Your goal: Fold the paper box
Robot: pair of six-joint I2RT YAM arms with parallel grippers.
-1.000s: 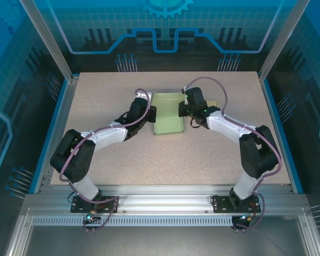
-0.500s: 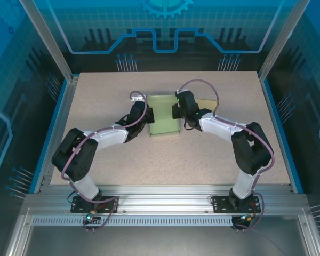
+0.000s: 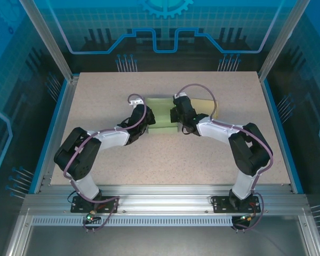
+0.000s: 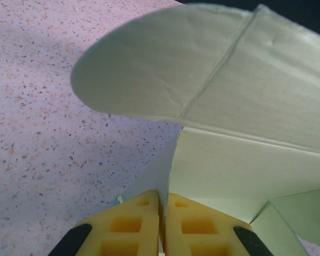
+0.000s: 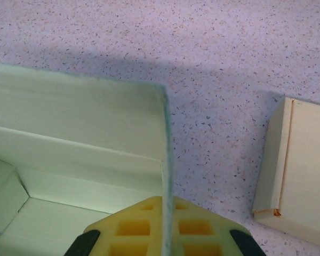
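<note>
At the middle of the table (image 3: 165,160), the pale green paper box (image 3: 161,113) stands between both arms. The left gripper (image 4: 161,207) pinches the box's left wall between its closed yellow fingers (image 4: 133,224). The right gripper (image 5: 167,205) clamps the right wall likewise. A beige carton (image 5: 304,170) lies nearby.

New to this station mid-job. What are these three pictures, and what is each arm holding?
Two robot arms are bolted at the near edge of a speckled table. One picture looks down from above and behind them. The other two come from wrist cameras; the yellow pads at the bottom are each gripper's own fingers. The left gripper is closed on one side wall of the green paper box, the right gripper on the opposite wall. A beige folded carton lies on the table right of the box, apart from it.
</note>
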